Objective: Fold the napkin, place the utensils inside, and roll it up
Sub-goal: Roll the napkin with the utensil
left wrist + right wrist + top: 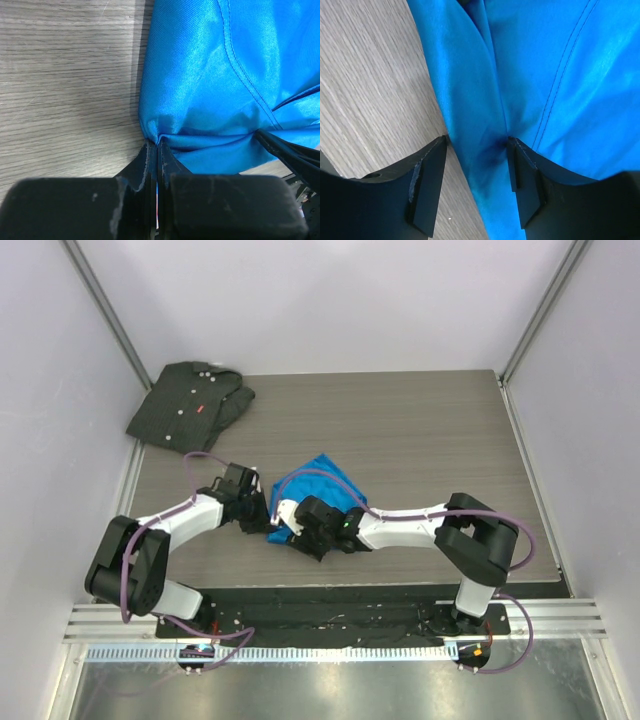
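napkin pos: napkin (318, 478) lies on the table (430, 420), centre, a bit towards the near edge, just ahead of both wrists.
napkin shape: bunched and creased, not flat; the right arm covers part of it, so the full outline is unclear.
napkin axis: in the top view the visible blue runs diagonally, near-left end at the 2 grippers, far-right end pointing towards the back right of the table.
left gripper: left gripper (157, 146) has its jaws pressed together on a gathered point of the napkin's near-left edge; the cloth fans out from the pinch.
right gripper: right gripper (477, 142) has its jaws partly apart, straddling a raised fold. 1 fingertip sits at a dark crease, the other at the cloth edge over bare wood. Not clamped.
hem: a stitched line runs along the cloth in both wrist views.
shirt: dark shirt (190, 400) is at the back-left corner, well apart from the napkin.
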Motion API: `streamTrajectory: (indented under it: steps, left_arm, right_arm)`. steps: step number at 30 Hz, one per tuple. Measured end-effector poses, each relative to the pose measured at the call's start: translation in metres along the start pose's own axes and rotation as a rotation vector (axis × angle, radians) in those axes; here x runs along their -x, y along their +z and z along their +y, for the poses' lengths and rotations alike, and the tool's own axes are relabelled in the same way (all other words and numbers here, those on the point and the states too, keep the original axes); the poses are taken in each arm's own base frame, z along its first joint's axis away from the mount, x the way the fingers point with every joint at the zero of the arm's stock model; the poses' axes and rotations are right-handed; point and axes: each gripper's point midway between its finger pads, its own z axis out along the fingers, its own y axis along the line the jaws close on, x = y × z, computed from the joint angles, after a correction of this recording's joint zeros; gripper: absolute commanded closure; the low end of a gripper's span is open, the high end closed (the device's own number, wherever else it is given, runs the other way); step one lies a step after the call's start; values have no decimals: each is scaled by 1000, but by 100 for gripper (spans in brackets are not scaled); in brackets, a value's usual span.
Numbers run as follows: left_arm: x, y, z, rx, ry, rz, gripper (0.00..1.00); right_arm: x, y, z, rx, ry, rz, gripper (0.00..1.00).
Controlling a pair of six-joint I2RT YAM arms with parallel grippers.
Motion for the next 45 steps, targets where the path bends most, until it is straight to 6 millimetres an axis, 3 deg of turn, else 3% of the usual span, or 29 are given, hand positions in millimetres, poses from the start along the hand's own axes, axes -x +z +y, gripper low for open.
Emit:
streamTrajectory:
  steps: [4, 10, 13, 16, 17, 20, 23, 27, 31, 39, 45]
  left_arm:
    - [0, 0, 0, -2, 1, 2, 100]
    - [0, 0, -1, -7, 9, 4, 100]
    - [1, -1, -2, -10, 17, -2, 89]
    - [5, -5, -2, -5, 23, -26, 65]
    - [7, -7, -1, 3, 26, -40, 53]
    - [13, -17, 2, 31, 22, -88, 33]
    - [23, -32, 3, 45, 14, -165, 24]
    - [30, -51, 6, 52, 4, -267, 24]
    - [21, -60, 11, 31, 1, -309, 23]
    - [-8, -58, 12, -65, -5, -292, 23]
    - [-18, -50, 8, -120, -8, -266, 27]
  right_arm:
    - [3, 3, -2, -6, -12, 0, 50]
    - [5, 7, -2, -1, -15, 8, 75]
    - [5, 6, -1, 16, -19, 13, 81]
    - [5, 5, 4, 61, -17, 20, 86]
    - [4, 5, 6, 73, -16, 23, 87]
    - [4, 4, 11, 119, -5, 37, 91]
    - [4, 2, 19, 171, 15, 39, 92]
    - [3, -1, 34, 265, 50, 38, 94]
    - [1, -6, 46, 373, 111, 49, 94]
    - [-2, -11, 50, 606, 328, 104, 96]
    - [-4, -10, 44, 757, 476, 154, 99]
